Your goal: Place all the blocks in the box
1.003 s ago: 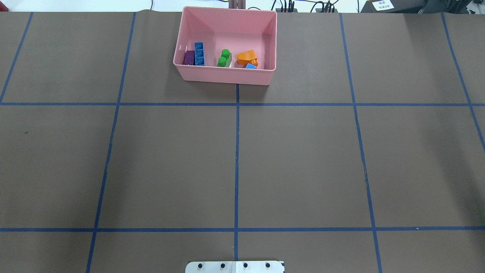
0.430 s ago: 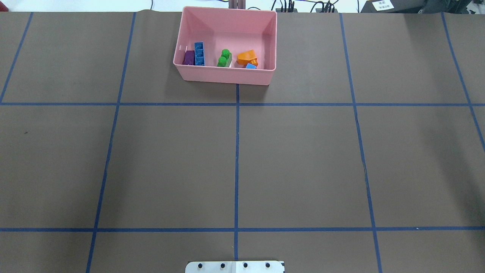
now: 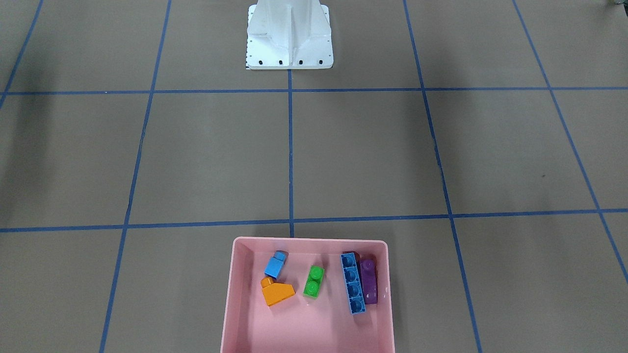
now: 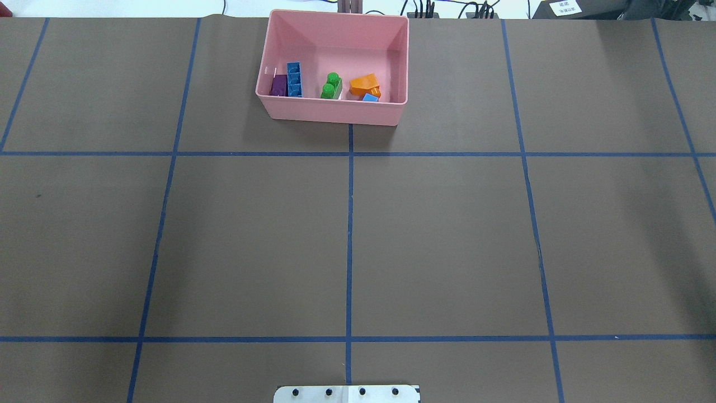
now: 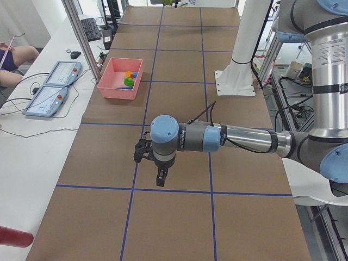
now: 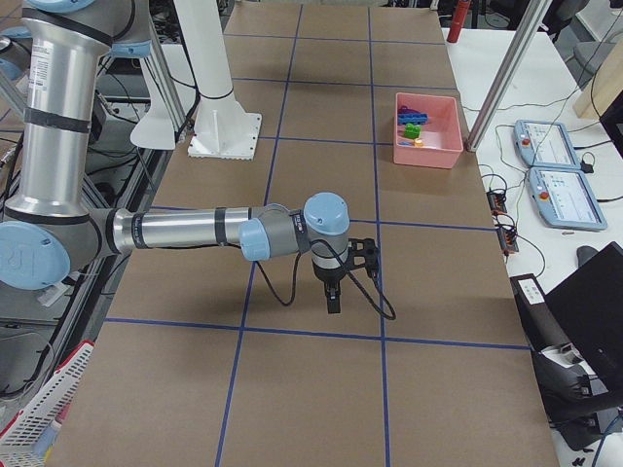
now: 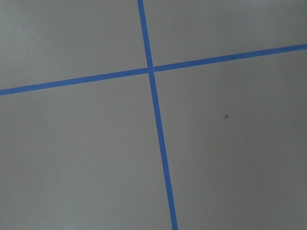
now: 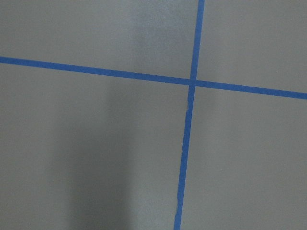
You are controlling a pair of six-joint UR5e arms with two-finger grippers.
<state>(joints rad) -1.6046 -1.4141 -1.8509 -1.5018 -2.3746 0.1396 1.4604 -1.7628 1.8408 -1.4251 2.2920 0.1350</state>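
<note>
Brown worktop (image 4: 447, 235) shows nothing moved in the last second: all five blocks (image 3: 313, 281) lie inside the pink box (image 4: 335, 115), so the task looks finished. The left fingers (image 5: 161, 176) and right fingers (image 6: 333, 294) hang well apart from it; I cannot tell whether they are parted or closed.

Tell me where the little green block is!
In the front-facing view the green block lies inside the pink box, between the orange block on that view's left and the long blue bar on its right.

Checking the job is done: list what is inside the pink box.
Inside the box: orange block, small blue block, green block, long blue bar, purple block. The floor under each is covered.
</note>
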